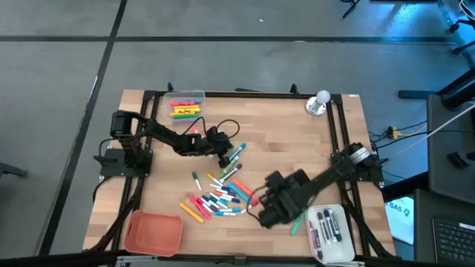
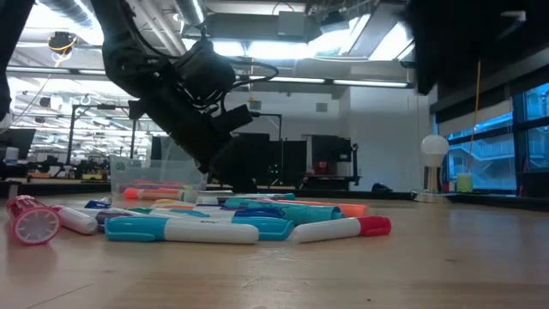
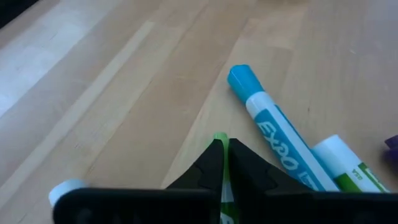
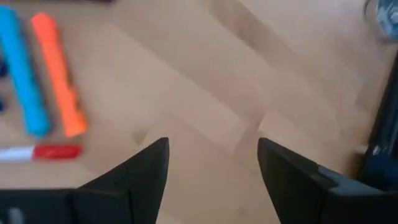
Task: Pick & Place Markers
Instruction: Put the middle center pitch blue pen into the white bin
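The left gripper (image 1: 225, 157) is low over the table (image 1: 297, 141), a little left of the centre of the high view, at the upper end of the pile of markers (image 1: 219, 194). In the left wrist view its two fingers (image 3: 208, 171) are pressed together on a green marker (image 3: 220, 138); only a thin green strip shows between the tips. Just beside it lie a blue marker (image 3: 268, 127) with white label and a white one with green print (image 3: 345, 165).

The right gripper (image 1: 269, 211) is in the lower middle of the high view, at the right edge of the pile. Its fingers (image 4: 144, 171) stand wide apart with only bare wood between them. An orange marker (image 4: 59, 71), a blue one (image 4: 22, 68) and a red-capped one (image 4: 43, 152) lie in the left part of the right wrist view.

Most markers lie loose in the lower centre of the high view. Some are in a clear box (image 1: 185, 104) at the upper left of the table, and dark ones lie in a white tray (image 1: 330, 230) at the lower right. A red bin (image 1: 154, 231) stands at the lower left and a white globe bulb on a metal base at the upper right.
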Robot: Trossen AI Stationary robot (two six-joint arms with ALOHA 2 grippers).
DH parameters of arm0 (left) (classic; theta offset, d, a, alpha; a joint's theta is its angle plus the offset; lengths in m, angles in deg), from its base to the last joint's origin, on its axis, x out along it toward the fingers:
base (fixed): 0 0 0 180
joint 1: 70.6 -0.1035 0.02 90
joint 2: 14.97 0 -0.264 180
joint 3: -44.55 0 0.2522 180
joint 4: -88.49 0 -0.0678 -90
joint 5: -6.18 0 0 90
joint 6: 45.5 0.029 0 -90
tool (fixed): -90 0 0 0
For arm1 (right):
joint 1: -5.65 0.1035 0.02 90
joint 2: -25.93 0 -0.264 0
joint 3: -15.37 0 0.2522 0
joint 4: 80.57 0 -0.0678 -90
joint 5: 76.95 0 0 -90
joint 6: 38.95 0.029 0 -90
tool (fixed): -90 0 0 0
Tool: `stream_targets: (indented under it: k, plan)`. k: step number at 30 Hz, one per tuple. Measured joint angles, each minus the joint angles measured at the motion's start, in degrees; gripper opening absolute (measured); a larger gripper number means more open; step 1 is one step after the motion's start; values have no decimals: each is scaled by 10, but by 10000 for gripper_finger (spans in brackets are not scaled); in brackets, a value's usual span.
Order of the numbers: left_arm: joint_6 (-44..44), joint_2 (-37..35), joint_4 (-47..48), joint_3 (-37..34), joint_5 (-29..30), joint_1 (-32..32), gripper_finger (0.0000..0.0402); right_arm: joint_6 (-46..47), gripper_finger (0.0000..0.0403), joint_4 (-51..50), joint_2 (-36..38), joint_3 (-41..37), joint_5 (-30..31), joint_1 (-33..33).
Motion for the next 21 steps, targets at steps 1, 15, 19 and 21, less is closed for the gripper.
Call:
stream_targets:
  k: [1, 15, 19, 21]
  plan:
    - [1, -4, 0, 0, 0, 1, 15, -16, 243, 1, 0, 0, 1, -10]
    - [51, -188, 132, -3, 12, 47, 14, -158, 243, 63, 0, 0, 53, -76]
    - [60, -221, 146, -3, 39, 67, 14, -208, 243, 104, 0, 0, 43, -91]
    - [66, -234, 148, -3, 55, 76, 14, -227, 243, 124, 0, 0, 44, -96]
